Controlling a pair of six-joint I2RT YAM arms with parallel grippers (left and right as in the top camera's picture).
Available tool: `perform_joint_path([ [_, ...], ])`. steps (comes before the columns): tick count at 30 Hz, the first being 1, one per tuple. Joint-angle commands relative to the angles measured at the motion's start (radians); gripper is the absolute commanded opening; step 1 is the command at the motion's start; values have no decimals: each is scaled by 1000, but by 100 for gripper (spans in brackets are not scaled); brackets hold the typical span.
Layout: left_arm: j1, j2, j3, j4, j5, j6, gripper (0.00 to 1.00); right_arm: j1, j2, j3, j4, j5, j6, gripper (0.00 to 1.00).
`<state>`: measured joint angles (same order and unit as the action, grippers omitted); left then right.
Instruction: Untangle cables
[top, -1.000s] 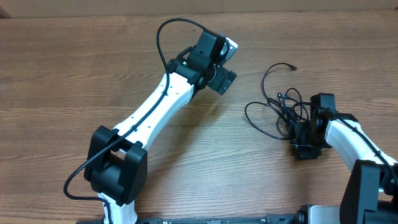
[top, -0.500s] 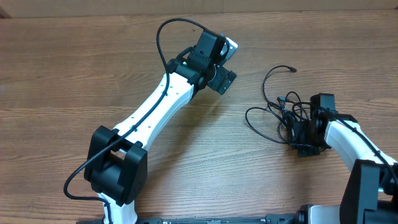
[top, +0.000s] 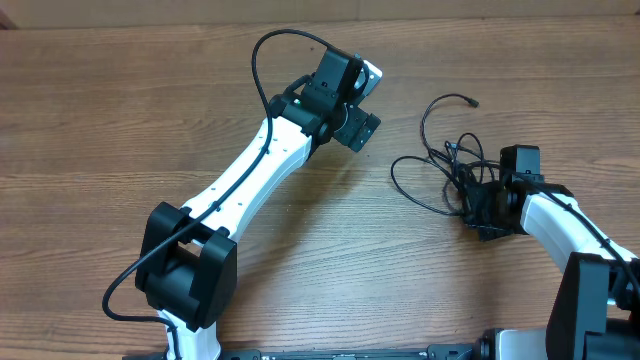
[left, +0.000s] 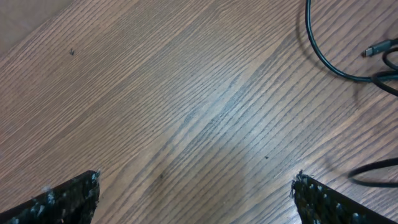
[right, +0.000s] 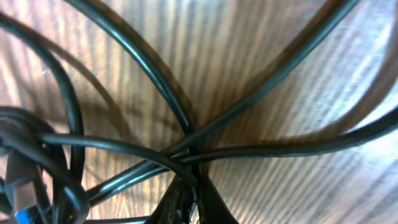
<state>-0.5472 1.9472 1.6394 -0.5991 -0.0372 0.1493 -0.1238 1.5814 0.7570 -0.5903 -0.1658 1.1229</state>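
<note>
Overhead and wrist views, one instant of the untangling task.

Student: Where do the cables (top: 447, 172) lie?

Instructor: On the bench (top: 120, 120), right of centre, as a loose knot of loops. One plug end (top: 470, 103) trails toward the far edge. The near side of the knot touches the right end effector (top: 472, 203).

Student: And the two end effectors?

Instructor: In the right wrist view the right one is closed, its tips pinched at a point where several strands cross. More than one strand seems caught, though how many cannot be told. The left end effector (top: 365, 102) hangs well apart from the knot, fingers spread wide, holding nothing. Its wrist view shows bare wood between them and a cable loop (left: 323, 59) in the upper right corner.

Student: What could go wrong from here?

Instructor: Probably three things. A pull on a multi-strand pinch would drag the whole knot across the bench or cinch the crossing tighter instead of freeing one cord. The thin, slick cord may slip from the tips under tension. And nothing pins the far side, so the knot has no anchor — the left arm would likely need to hold a separate strand before any pull separates anything.
</note>
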Motion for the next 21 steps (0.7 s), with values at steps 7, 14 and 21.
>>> perform_joint_path([
  [7,5,5,18,2,4,7,100,-1,8,142,10,-88,-217,4],
  [14,5,7,18,0,5,7,100,-1,8,197,7,-231,-290,4],
  [21,5,8,18,-8,10,7,99,-1,6,236,16,-384,-466,4],
])
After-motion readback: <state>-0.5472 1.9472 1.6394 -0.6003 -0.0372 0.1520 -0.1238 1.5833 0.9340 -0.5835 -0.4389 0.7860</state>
